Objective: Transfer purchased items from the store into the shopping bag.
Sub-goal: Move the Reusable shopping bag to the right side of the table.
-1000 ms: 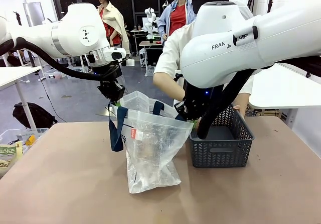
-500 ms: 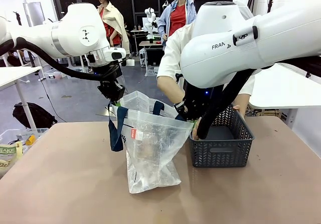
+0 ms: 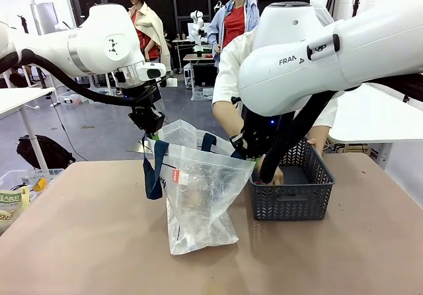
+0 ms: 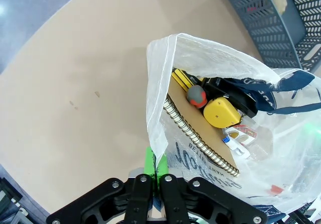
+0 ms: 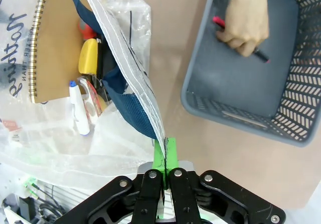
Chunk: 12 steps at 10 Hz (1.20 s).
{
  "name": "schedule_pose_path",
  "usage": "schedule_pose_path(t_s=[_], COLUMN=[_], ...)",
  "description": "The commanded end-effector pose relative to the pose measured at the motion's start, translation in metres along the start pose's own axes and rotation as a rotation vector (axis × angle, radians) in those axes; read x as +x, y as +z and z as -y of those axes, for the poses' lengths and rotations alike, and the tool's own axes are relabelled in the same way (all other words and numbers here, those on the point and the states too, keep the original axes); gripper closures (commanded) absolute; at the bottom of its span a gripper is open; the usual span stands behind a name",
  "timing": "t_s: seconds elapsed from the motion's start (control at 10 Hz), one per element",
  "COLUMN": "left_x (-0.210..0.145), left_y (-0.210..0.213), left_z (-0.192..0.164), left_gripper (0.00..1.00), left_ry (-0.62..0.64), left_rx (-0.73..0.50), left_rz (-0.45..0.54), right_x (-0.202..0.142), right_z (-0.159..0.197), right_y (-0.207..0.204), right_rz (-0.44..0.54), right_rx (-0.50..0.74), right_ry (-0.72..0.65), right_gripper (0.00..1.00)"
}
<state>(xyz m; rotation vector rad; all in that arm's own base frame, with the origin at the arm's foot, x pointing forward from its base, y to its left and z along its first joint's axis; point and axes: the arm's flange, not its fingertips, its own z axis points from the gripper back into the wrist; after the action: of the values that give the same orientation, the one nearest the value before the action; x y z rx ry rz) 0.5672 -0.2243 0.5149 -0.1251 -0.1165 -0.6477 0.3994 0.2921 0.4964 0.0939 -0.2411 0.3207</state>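
"FRAN" on right arm [image 3: 291, 61]; script lettering on shopping bag [image 4: 186, 159] illegible.

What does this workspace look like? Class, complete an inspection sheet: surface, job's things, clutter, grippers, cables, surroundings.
Surface: brown table, faint marks.
Job's things: shopping bag upright, mouth held open, containing a spiral notebook and a yellow item; grey basket beside it, a person's hand inside on a thin red item.
Clutter: nothing seen.
Grippers: left gripper and right gripper, fingers shut on opposite rims of the bag.
Cables: black cable along the left arm.
Surroundings: person across the table; clear box at the left.
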Motion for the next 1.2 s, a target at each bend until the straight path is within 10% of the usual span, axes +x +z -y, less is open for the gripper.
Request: schedule_pose_path(t_s=[0.0, 1.1], left_x=[-0.0033, -0.0033], left_y=[0.001, 0.001], left_z=[0.0002, 0.0002], left_gripper=[1.0, 1.0], left_ry=[0.012, 0.012], left_rx=[0.005, 0.005], left_rz=[0.004, 0.004], right_x=[-0.001, -0.001], right_z=[0.0009, 0.0009], right_y=[0.0004, 0.0004], right_rz=[0.004, 0.004], right_rx=[0.002, 0.002], right_ry=[-0.005, -0.005], right_gripper=[1.0, 1.0])
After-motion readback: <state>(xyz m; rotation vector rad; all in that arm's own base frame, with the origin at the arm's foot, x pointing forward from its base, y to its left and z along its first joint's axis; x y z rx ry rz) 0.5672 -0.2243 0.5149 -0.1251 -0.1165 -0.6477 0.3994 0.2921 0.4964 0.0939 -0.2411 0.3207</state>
